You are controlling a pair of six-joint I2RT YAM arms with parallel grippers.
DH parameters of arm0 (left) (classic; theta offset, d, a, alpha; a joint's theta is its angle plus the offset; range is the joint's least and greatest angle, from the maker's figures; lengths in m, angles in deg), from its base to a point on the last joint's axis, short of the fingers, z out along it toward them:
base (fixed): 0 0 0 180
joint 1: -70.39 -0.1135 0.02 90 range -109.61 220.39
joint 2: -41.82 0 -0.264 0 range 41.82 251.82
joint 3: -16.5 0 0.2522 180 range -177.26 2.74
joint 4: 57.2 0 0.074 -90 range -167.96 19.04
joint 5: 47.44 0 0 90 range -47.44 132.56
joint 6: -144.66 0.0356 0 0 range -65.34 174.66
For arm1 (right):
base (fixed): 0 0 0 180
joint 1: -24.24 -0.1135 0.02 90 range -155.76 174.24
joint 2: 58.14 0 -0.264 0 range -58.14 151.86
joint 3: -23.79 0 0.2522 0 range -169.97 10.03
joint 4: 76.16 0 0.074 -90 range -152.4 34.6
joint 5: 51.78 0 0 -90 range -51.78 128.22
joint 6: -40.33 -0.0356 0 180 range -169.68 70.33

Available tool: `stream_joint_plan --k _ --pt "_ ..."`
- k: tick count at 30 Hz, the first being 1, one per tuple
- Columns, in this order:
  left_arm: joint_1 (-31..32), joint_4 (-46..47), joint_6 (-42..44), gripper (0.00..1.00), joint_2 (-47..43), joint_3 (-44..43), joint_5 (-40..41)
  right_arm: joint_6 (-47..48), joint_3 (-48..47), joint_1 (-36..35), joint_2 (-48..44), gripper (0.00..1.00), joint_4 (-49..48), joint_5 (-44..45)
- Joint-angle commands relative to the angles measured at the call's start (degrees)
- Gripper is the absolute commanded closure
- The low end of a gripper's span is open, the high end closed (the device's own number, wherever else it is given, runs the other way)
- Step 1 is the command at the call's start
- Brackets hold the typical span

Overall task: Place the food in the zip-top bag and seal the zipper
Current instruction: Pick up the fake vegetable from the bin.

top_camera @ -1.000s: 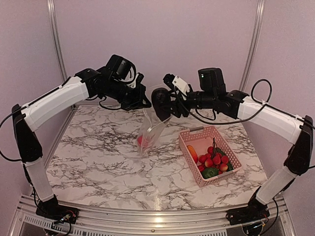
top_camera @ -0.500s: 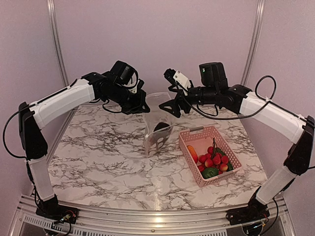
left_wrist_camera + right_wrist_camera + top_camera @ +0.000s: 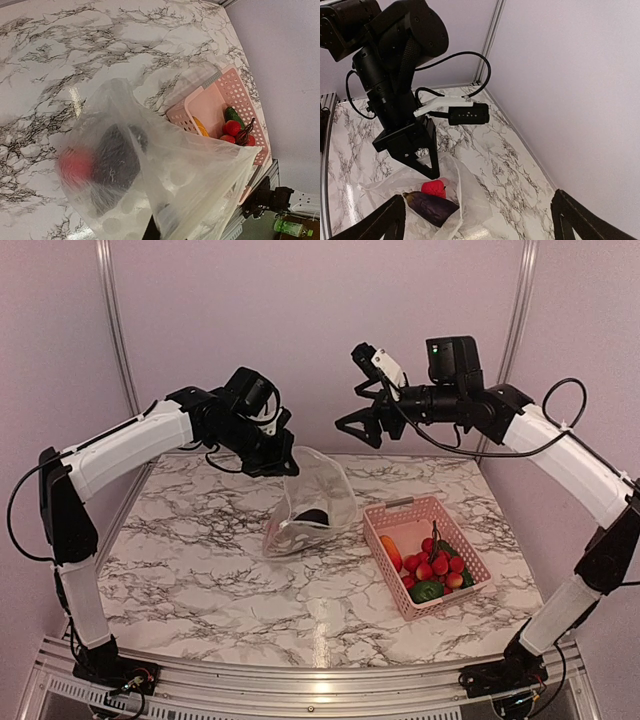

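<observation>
Marble-patterned table (image 3: 200,570) carries the zip-top bag (image 3: 335,502) at its middle, toward the far side, and a pink basket (image 3: 400,510) just to the right of it, the two close but apart.

The left gripper (image 3: 283,458) has its fingers pressed together on the bag's upper left edge, pinching the plastic and holding that side lifted. The rest of the bag slumps down to the tabletop and leans left. From the right wrist view the bag's top looks parted. The zipper along the mouth cannot be made out in any view.

Two pieces of the food lie in the bottom of the bag. The purple eggplant (image 3: 313,517) lies on its side, and the red round fruit (image 3: 434,189) sits just beside it, touching or nearly touching. Through the plastic in the left wrist view they show as blurred red and dark shapes.

The right gripper (image 3: 355,435) hangs high above the far edge of the table, above and to the right of the bag, fingers spread wide with nothing between them.

More of the food sits in the near half of the basket. The orange carrot (image 3: 391,552) lies along the left wall. The small red berries (image 3: 438,562) cluster at the middle. A green cucumber (image 3: 234,116) lies beside them, and a green piece (image 3: 428,591) fills the near corner. The basket's far half is bare pink floor.
</observation>
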Motion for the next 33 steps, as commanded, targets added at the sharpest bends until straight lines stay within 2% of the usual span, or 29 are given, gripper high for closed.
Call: stream_joint_plan --k 1,5,8,16,19,24,27,33 --pt "-0.6 -10.57 5.67 1.0 -3.75 -1.9 5.12 -0.51 -3.54 8.55 -0.09 0.03 10.19 -2.95" --pt "-0.61 -11.44 7.19 1.0 -5.18 3.96 7.35 5.23 -3.05 13.73 -0.09 0.11 17.65 -3.61" --pt "-0.48 -12.77 5.4 1.0 -2.75 1.82 5.42 7.99 0.42 14.96 -0.98 0.16 21.0 -1.57" --pt "-0.26 -11.36 4.27 1.0 -0.38 -3.62 5.82 5.82 11.37 15.94 -2.81 0.26 22.54 -5.74" --pt "-0.26 -11.08 3.2 1.0 0.14 -4.04 6.17 4.95 14.43 16.0 -1.85 0.25 24.03 -5.62" --pt "-0.26 -10.92 2.52 1.0 -0.4 -3.71 6.45 4.92 16.65 16.05 0.76 0.3 24.67 -6.47" --pt "-0.26 -11.0 2.4 1.0 -0.73 -3.69 7.37 4.48 17.17 16.28 3.64 0.4 25.33 -8.76" --pt "-0.26 -10.98 -0.23 1.0 -0.97 -3.64 8.58 2.43 18.7 16.55 8.52 0.45 25.6 -9.75"
